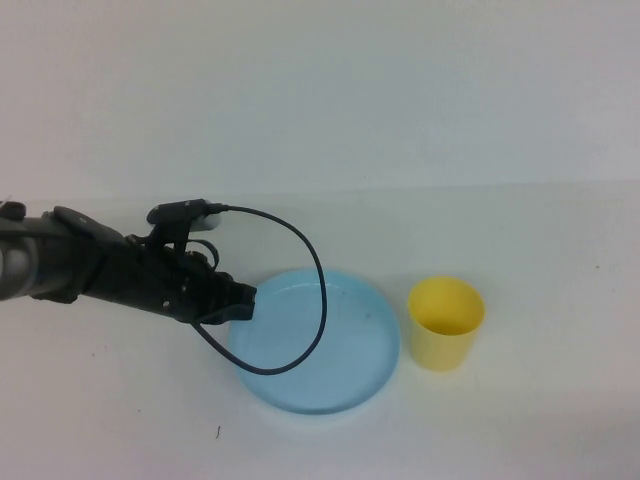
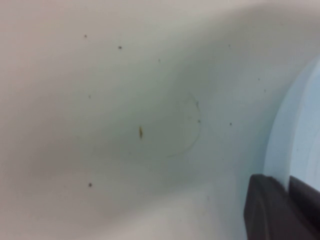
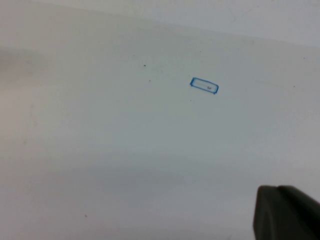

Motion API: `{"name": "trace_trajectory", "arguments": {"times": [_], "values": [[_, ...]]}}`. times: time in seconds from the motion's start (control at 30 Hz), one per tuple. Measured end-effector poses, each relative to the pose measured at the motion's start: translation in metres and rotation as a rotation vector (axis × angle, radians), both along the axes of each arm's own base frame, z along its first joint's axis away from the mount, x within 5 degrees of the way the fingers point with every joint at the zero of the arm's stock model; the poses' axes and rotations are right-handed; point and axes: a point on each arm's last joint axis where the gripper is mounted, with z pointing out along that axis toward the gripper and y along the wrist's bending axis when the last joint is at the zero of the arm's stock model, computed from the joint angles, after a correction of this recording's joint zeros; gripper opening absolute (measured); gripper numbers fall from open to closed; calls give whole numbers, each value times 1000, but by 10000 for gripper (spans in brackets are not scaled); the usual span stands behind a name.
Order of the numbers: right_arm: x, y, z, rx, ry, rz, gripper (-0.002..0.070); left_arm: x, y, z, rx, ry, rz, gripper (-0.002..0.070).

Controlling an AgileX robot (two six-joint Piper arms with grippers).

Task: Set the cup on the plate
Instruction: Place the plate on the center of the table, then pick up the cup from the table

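- The small plain yellow plastic cup (image 1: 446,322) stands upright on the white counter (image 1: 520,240), mouth up, just beside the right side of the round light blue plastic plate (image 1: 350,350); from the high view I cannot tell whether the two touch.
- The left end effector (image 1: 243,301) hangs at the plate's left rim, its dark fingers (image 2: 280,210) closed on the rim and holding it.
- The cup lies on the far side of the plate from that end effector, toward the counter's right edge, so the whole width of the plate sits between them.
- The cup's long axis is vertical, so a sideways grip on its wall looks the natural approach.
- The right end effector (image 3: 287,212) is out of the high view; its wrist view shows only bare counter and a small blue-outlined rectangle mark (image 3: 204,85), and it is closed with nothing in it.
- Which arm is nearer the cup cannot be judged.
- The cup appears empty inside; the plate carries nothing, though a black cable (image 1: 310,300) loops above it.
- The task is under way.
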Motion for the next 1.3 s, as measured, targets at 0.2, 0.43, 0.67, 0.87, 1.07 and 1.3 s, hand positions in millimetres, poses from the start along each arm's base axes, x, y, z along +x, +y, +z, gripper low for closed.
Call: {"name": "trace_trajectory", "arguments": {"times": [0.2, 0.43, 0.67, 0.87, 1.07, 1.3], "values": [[0, 0, 0, 0, 0, 0, 1, 1, 0, -2, 6, -2, 1, 8], [0, 0, 0, -1, 0, 0, 1, 0, 0, -6, 13, -5, -27, 116], [0, 0, 0, -1, 0, 0, 1, 4, -1, 0, 1, -31, -26, 245], [0, 0, 0, -1, 0, 0, 1, 10, -1, 73, -13, -248, -38, 106], [0, 0, 0, -1, 0, 0, 1, -31, -8, 177, -41, -526, -76, 9], [0, 0, 0, -1, 0, 0, 1, -136, -27, 287, -145, -861, -129, 1]]}}
